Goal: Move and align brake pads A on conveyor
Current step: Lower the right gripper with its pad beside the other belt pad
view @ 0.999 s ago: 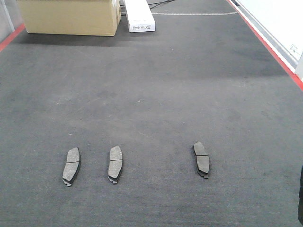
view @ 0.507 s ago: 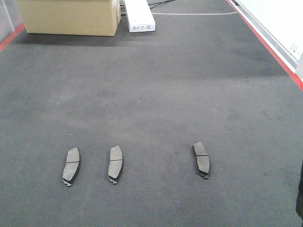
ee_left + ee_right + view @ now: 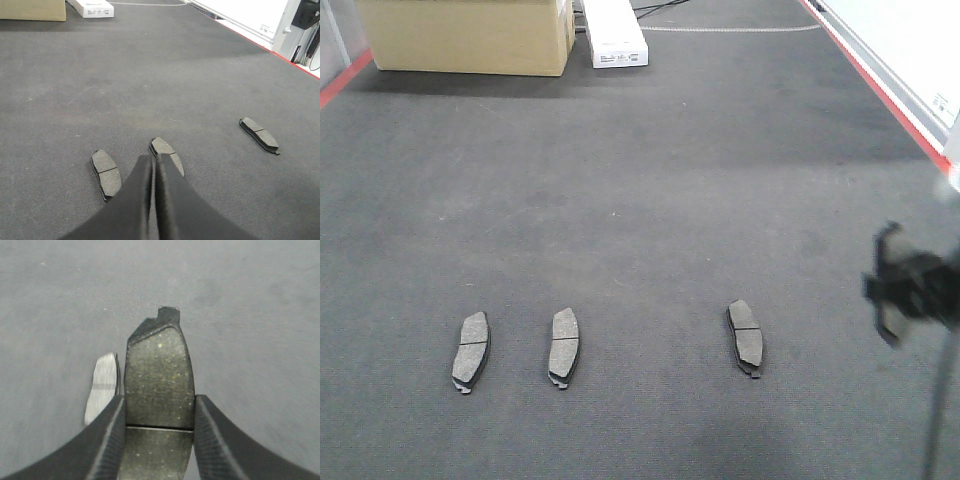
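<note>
Three brake pads A lie on the dark grey conveyor [image 3: 640, 180] in a near row: left [image 3: 471, 351], middle [image 3: 564, 346], right [image 3: 746, 337]. A fourth pad [image 3: 158, 365] is held face up, and my right gripper [image 3: 159, 399] is shut on its two long edges. In the front view that gripper [image 3: 905, 285] hangs blurred above the conveyor's right side, beyond the right pad. My left gripper [image 3: 154, 160] is shut on nothing, held outside the front view and hiding part of the middle pad in its own wrist view. The left pad [image 3: 106, 174] and right pad [image 3: 259, 135] lie either side.
A cardboard box [image 3: 465, 35] and a white carton [image 3: 613, 35] stand at the conveyor's far end. Red strips [image 3: 880, 90] run along its edges, with a white panel [image 3: 910, 40] past the right one. A pale blurred oblong [image 3: 102, 387] shows beneath the held pad.
My right gripper, holding a pad, has come up from the lower right edge of the front view to mid-height over the conveyor's right side. The three pads lying on the conveyor have not moved.
</note>
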### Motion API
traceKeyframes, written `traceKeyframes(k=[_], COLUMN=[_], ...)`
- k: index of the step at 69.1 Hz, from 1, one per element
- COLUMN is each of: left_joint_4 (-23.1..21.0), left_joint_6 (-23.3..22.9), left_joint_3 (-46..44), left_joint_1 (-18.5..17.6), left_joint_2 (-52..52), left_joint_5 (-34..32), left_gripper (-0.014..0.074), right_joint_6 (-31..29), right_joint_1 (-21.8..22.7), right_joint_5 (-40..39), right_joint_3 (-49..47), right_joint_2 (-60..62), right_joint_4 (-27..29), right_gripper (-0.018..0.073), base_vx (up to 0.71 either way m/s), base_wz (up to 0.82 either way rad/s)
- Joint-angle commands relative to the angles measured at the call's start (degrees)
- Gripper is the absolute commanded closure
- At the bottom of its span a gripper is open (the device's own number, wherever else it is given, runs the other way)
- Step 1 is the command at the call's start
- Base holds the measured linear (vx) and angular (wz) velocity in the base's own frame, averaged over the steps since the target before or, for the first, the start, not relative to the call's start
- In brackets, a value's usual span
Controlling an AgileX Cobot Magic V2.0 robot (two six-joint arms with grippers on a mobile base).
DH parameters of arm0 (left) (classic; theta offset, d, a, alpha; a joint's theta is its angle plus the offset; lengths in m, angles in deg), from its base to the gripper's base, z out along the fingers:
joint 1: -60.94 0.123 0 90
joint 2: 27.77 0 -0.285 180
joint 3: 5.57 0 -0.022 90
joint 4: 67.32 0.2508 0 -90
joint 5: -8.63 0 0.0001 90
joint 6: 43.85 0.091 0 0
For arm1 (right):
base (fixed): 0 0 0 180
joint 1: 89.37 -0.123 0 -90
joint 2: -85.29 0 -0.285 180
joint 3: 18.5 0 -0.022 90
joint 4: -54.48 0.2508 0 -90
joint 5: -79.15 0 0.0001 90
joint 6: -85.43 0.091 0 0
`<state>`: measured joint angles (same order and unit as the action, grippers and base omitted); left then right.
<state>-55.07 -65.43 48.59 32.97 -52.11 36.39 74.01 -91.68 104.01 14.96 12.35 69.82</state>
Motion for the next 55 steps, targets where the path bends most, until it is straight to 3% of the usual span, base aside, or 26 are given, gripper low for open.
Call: traceKeyframes(k=[1,17,25,38,55], left_joint_4=[0.3,0.3,0.3,0.3,0.3], left_joint_6=[0.0,0.0,0.0,0.0,0.0], left_joint_3=[-1.4,-1.4,-1.4,-1.4,-1.4], left_joint_1=[-0.3,-0.3,-0.3,-0.3,-0.3], left_joint_2=[-0.5,-0.5,-0.5,-0.5,-0.5], left_joint_5=[-3.7,-3.7,-3.7,-3.7,-3.7], left_gripper=[0.0602,0.0602,0.0602,0.0602,0.0602], right_joint_6=[-1.3,2.6,6.3,10.5,11.4], right_joint_1=[-2.3,-15.6,-19.8,-23.3,-23.6], right_joint_5=[-4.5,-3.5,-1.9,-0.1,-0.2], right_joint_3=[-7.0,-18.2,-22.5,-27.2,-30.0], right_joint_2=[-6.5,-21.8,-27.7,-35.4,-42.0], right_joint_4=[1.5,1.5,1.5,1.7,4.4], right_gripper=[0.0526,0.0515,0.0511,0.0504,0.0494], base_vx=[0.0,0.0,0.0,0.0,0.0], base_wz=[0.0,0.0,0.0,0.0,0.0])
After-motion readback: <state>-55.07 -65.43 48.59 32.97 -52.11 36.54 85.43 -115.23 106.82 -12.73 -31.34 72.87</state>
